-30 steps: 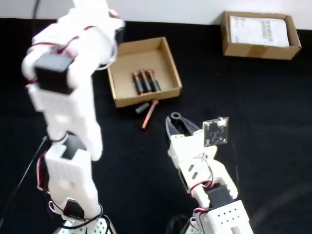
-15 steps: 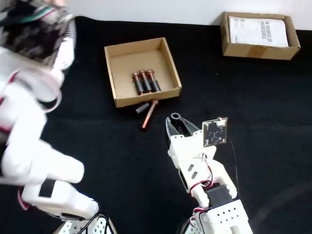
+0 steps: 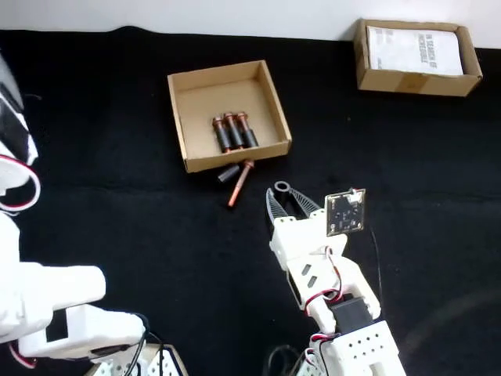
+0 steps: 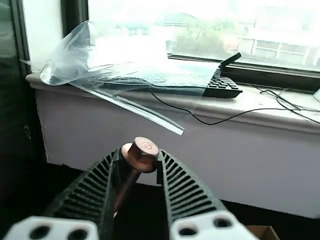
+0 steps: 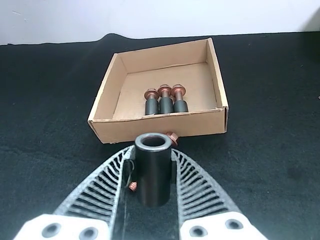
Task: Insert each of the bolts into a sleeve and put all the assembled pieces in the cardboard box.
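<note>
Item, left gripper (image 4: 140, 156): fingers (image 4: 185, 192) closed to a narrow gap on a copper bolt (image 4: 141, 151), pinched just under the head, which stands clear above the tips while the shank runs down between them. Item, right gripper (image 5: 152, 151): part-open and clamped on a dark sleeve (image 5: 153, 172), held upright with its bore facing up, ready to receive. Just beyond the right fingertips, on the black table (image 3: 391, 157): one loose bolt (image 3: 239, 185) and one loose sleeve (image 3: 228, 174), lying against the front wall of the cardboard box (image 5: 155, 127). Further beyond, inside the box: three assembled pieces (image 5: 165, 100), side by side. Far off from both sets of fingers: a second box (image 3: 415, 78) holding a printed sheet. Change noted: the left arm (image 3: 55, 301), a second ago standing left of the cardboard box, has swung up and back to the table's edge, while the right arm has kept its place. Reading: bolt and sleeve are each in hand but well apart, so the mating is still to do; a further pair waits unassembled.
</note>
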Controlling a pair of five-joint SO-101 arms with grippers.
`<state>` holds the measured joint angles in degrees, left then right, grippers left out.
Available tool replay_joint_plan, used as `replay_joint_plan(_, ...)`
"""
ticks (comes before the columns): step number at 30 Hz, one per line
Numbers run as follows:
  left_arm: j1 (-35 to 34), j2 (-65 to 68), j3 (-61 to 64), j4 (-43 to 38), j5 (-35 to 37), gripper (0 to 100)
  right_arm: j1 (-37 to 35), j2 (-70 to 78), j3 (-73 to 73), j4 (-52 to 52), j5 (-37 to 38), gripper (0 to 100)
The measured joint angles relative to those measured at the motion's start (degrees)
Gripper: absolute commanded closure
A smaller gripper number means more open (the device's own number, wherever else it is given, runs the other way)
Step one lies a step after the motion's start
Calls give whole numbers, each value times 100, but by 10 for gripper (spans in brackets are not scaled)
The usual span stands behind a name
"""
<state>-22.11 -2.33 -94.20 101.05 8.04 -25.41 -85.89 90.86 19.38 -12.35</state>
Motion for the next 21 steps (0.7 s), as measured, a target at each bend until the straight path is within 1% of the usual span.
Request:
replay_joint_plan(4, -308, -9, 105, 0, 879, 992, 0, 0, 0, 0, 0, 991)
replay_joint_plan(7, -246, -35, 624, 0, 1248, 992, 0, 0, 0, 0, 0, 991)
replay_joint_plan(11, 492, -18, 1574, 0, 1354, 992, 0, 0, 0, 0, 0, 991)
replay_joint_plan(15, 1512, -18, 2523, -79, 1459, 992, 0, 0, 0, 0, 0, 991)
replay_joint_plan(18, 2189, -9, 3165, -598, 2013, 992, 0, 0, 0, 0, 0, 991)
replay_joint_plan(21, 2585, -9, 3771, -1389, 2514, 992, 0, 0, 0, 0, 0, 991)
